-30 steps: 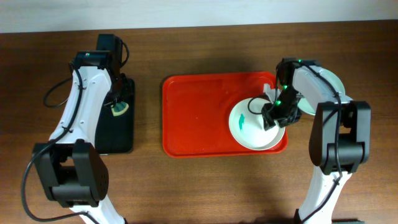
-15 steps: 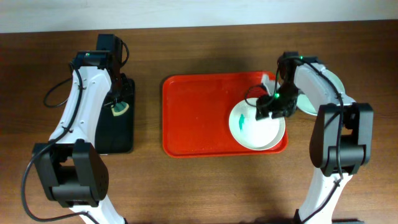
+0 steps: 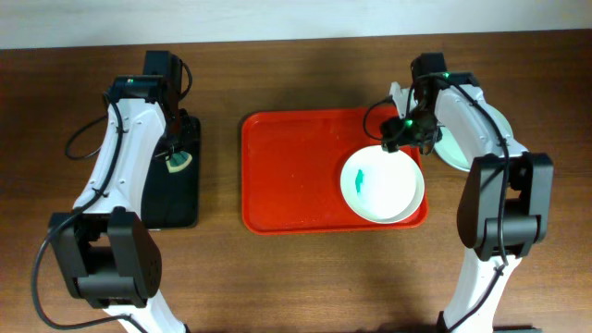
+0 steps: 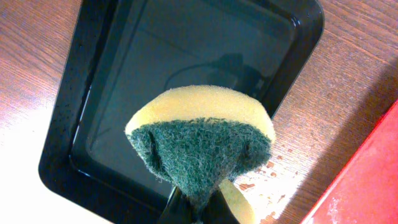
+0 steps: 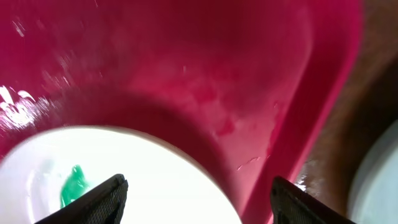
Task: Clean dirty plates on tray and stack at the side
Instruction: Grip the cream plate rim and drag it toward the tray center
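A white plate (image 3: 382,185) with a small teal smear (image 3: 361,178) lies in the red tray (image 3: 296,166) at its right end. It also shows in the right wrist view (image 5: 112,180), with the tray (image 5: 186,68) behind it. My right gripper (image 3: 404,137) is open and empty above the plate's far edge; its fingers spread wide (image 5: 196,196). More plates (image 3: 472,139) lie on the table right of the tray, mostly hidden by the arm. My left gripper (image 3: 176,162) is shut on a yellow-and-green sponge (image 4: 202,143) over the black tray (image 4: 186,62).
The narrow black tray (image 3: 176,190) stands left of the red tray. The wooden table's back edge meets a white wall. The red tray's left part holds nothing.
My right gripper has moved from over the plate's right part toward the far edge of the tray, leaving the plate in place. The left arm has not moved.
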